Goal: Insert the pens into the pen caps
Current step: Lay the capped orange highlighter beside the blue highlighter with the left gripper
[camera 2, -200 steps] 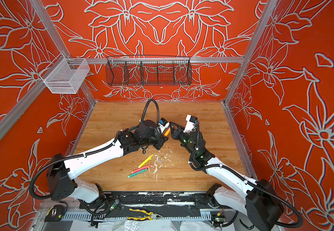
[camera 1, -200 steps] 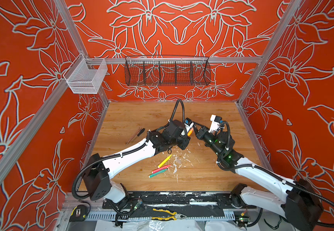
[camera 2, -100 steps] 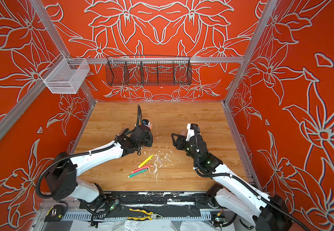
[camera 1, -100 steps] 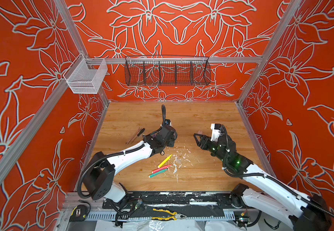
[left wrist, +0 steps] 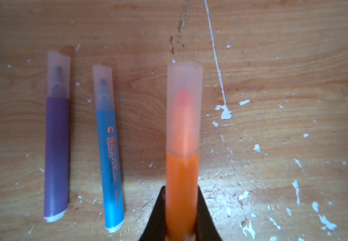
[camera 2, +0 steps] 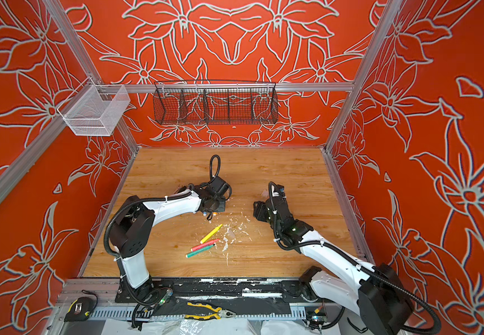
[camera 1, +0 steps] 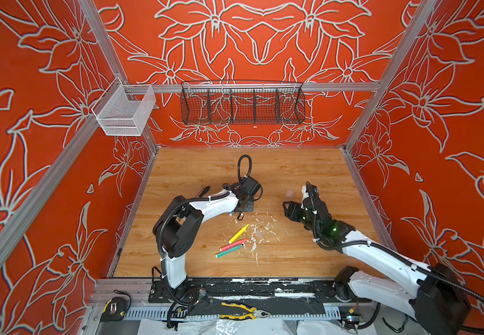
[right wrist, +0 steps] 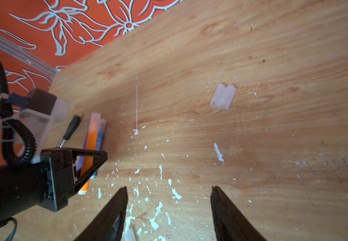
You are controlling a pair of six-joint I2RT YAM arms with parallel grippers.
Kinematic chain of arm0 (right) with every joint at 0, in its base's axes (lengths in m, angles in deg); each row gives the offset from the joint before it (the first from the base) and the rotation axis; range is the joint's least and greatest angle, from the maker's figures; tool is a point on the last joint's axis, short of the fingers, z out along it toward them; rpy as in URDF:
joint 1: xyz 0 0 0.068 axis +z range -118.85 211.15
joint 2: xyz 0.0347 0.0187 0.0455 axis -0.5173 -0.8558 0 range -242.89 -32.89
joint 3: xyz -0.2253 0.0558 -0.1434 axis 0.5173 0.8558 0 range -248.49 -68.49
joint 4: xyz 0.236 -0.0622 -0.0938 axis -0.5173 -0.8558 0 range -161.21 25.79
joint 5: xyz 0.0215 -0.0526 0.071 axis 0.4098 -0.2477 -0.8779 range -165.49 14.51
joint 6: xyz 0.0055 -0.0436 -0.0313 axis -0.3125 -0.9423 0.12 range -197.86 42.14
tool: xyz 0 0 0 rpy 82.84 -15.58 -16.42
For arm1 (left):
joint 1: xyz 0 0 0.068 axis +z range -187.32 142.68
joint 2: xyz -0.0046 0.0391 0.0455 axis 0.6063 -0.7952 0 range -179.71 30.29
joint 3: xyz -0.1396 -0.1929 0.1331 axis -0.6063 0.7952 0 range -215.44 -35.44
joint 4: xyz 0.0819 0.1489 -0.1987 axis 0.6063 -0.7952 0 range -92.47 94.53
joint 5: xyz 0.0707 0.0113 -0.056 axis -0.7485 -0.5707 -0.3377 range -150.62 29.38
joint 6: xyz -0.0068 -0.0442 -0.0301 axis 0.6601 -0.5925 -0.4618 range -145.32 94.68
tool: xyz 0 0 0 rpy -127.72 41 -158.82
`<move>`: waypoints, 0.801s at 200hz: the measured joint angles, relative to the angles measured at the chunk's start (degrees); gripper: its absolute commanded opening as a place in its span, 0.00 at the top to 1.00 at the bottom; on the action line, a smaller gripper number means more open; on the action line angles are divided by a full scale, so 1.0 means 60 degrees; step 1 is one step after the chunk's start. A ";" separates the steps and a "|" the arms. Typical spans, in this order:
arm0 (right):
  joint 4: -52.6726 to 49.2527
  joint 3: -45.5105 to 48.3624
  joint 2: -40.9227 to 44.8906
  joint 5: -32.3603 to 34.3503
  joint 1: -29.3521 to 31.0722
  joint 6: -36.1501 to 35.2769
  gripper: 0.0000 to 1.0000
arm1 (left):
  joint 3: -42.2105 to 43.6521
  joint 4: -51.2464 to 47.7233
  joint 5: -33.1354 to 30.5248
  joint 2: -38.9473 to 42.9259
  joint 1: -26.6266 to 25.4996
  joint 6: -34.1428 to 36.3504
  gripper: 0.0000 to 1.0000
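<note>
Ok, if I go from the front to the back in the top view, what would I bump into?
First the yellow-handled pliers → green marker pen → pink-red marker pen → yellow marker pen → black wire basket on the back wall.

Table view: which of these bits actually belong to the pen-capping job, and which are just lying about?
Part of the job: orange pen in the left gripper; purple pen and blue pen, capped; yellow pen, pink-red pen, green pen; three loose pen caps.
Just lying about: yellow-handled pliers, tape measure, black-handled tool, black wire basket, white mesh basket.
</note>
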 measured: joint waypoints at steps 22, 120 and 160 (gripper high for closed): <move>-0.0044 -0.0149 -0.0175 0.0018 0.0000 -0.0011 0.36 | -0.0106 -0.0419 0.0197 -0.0248 0.0124 -0.0160 1.00; -0.0379 -0.0244 0.0331 0.0350 0.0000 -0.0222 0.34 | -0.0510 -0.1122 0.0506 -0.0663 0.0310 -0.0335 0.74; -0.0539 -0.0273 0.0594 0.0393 -0.0018 -0.0299 0.33 | -0.0510 -0.1115 0.0215 -0.0339 0.0310 0.0127 0.59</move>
